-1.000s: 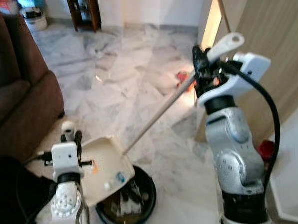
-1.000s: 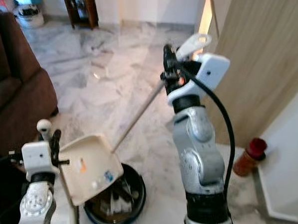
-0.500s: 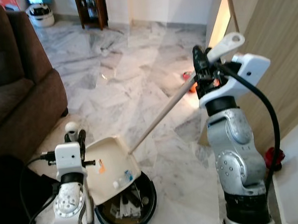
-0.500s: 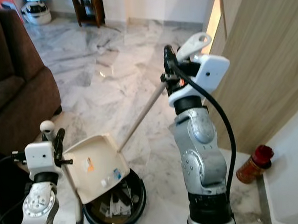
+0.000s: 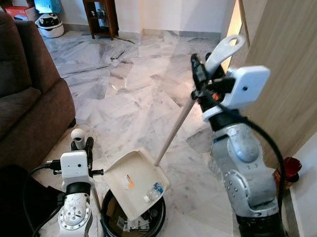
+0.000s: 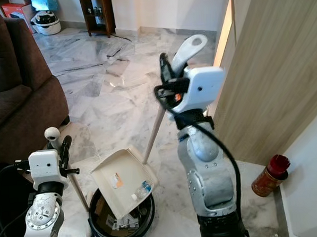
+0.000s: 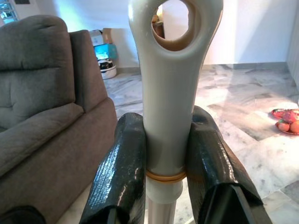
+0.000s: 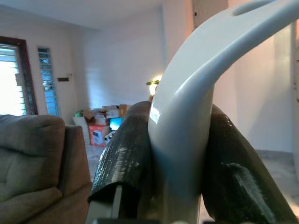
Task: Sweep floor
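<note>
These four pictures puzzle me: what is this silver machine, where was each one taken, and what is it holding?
It is a walking household robot with two silver arms. The two wide pictures come from cameras in its head, looking down at a grey marble floor beside a brown sofa. The two close-ups come from cameras on its wrists. Its right hand is shut on the long pale handle of a cream plastic dustpan, tilted over a round black bin with a few scraps on it. Its left hand is shut on the white handle of a broom. A red-capped bottle stands by the wooden wall.
</note>
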`<state>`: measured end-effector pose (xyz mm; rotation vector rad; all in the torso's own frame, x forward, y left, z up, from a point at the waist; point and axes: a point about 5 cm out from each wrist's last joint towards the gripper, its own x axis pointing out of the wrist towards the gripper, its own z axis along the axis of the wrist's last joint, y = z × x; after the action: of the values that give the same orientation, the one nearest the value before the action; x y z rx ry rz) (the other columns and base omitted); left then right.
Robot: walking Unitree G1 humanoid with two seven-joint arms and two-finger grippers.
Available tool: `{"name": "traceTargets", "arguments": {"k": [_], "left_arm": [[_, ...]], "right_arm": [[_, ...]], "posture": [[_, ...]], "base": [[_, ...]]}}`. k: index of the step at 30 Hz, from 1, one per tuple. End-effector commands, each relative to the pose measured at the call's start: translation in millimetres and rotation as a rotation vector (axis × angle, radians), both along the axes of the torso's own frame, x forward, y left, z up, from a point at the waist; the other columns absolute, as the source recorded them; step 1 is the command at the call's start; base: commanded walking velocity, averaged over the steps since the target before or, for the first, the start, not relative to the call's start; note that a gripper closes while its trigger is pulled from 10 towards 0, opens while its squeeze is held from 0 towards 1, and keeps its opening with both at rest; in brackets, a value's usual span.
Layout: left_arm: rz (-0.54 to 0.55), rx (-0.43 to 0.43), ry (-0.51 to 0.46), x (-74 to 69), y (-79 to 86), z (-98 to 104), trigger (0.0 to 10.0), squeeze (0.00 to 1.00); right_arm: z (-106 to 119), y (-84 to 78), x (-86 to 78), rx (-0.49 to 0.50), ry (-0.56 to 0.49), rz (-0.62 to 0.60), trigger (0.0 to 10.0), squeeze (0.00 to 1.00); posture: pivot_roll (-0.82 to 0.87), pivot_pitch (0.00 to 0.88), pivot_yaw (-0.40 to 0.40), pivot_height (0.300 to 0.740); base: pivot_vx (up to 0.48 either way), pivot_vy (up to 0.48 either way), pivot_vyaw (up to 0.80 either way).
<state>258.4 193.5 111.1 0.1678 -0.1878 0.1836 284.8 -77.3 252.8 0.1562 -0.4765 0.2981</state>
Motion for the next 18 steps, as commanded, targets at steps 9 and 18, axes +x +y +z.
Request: {"name": "traceTargets", "arguments": {"k": [9, 18], "left_arm": [[-0.011, 0.002, -0.053, 0.5, -0.6, 10, 10.0, 0.00], [-0.015, 0.001, -0.053, 1.5, -1.2, 10, 10.0, 0.00]], "right_arm": [[24, 35.2, -41.3, -0.015, -0.209, 0.158, 10.0, 0.00], [26, 54.5, -58.0, -0.065, -0.274, 0.200, 10.0, 0.00]], "posture": [[0.07, 0.076, -0.001, 0.740], [0.07, 0.081, 0.000, 0.740]], "base": [[0.000, 0.000, 0.00], [0.000, 0.000, 0.00]]}}
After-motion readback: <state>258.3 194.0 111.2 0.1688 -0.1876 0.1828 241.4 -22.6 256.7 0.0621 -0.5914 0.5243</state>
